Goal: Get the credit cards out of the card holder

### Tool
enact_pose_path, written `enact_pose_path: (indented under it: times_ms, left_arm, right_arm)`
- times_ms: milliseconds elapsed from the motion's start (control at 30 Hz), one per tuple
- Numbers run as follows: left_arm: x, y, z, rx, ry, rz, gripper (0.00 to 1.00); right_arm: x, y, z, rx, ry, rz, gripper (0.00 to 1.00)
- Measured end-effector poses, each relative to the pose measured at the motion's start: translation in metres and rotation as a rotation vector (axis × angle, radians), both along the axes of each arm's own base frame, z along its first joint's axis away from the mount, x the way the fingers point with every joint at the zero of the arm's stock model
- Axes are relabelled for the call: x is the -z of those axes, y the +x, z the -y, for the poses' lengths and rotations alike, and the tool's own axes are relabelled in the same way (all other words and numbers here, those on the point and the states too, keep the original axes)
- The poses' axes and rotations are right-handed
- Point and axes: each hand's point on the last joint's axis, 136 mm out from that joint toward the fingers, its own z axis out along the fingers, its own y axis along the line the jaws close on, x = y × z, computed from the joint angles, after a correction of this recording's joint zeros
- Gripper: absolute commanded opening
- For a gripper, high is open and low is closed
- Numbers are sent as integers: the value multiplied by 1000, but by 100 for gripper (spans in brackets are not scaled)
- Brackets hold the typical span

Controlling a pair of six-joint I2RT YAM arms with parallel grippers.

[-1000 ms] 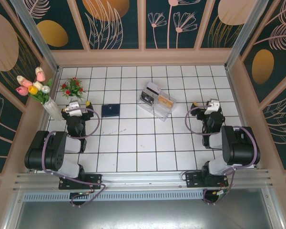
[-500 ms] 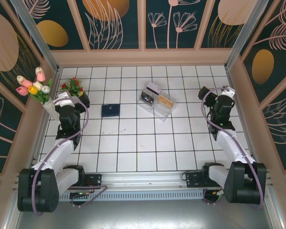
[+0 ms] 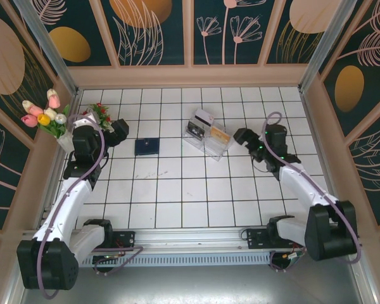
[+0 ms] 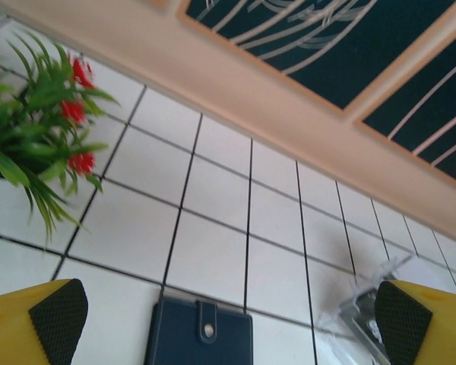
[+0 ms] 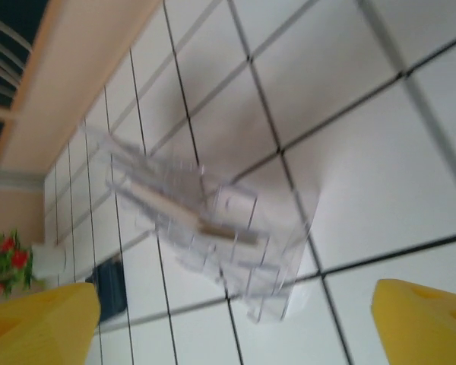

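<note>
- Card holder (image 3: 147, 146) lies snapped shut toward the table's (image 3: 190, 202) left edge
- Left gripper (image 3: 118, 132) gapes empty near it, seemingly lining up
- Right gripper (image 3: 243, 136) spread, empty, by the clear tray (image 3: 209, 134)

The card holder (image 4: 200, 334) looks matt and leather-like (its stud (image 4: 207, 329) shiny, like metal); the tray (image 3: 208, 134) is clear glossy plastic; the desk (image 3: 177, 190) is smooth white tile.
</note>
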Motion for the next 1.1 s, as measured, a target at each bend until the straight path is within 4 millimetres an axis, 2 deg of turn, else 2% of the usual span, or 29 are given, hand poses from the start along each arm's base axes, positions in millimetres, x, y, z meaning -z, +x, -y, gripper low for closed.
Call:
enact_pose_path:
  times_ms: [67, 167, 300, 467, 600, 833, 1100]
  left_arm:
    - [8, -3, 4, 20, -8, -36, 99]
    - [20, -5, 8, 40, -18, -83, 99]
    - [34, -6, 12, 61, -31, -136, 99]
    - [37, -6, 15, 72, -48, -150, 99]
    - [42, -6, 18, 79, -61, -165, 99]
    - [54, -4, 30, 103, -75, -204, 99]
    - [66, -3, 51, 146, -88, -240, 99]
  right_arm:
    - [17, -7, -21, -42, 26, -58, 83]
    - [40, -15, -39, -72, 52, -136, 74]
    - [60, -15, -47, -64, 50, -190, 65]
    - [81, -9, -49, -47, 28, -233, 46]
    - [83, 1, -53, -48, 26, -217, 41]
    - [81, 21, -56, -53, 2, -166, 39]
    - [82, 46, -45, -42, -47, -131, 37]
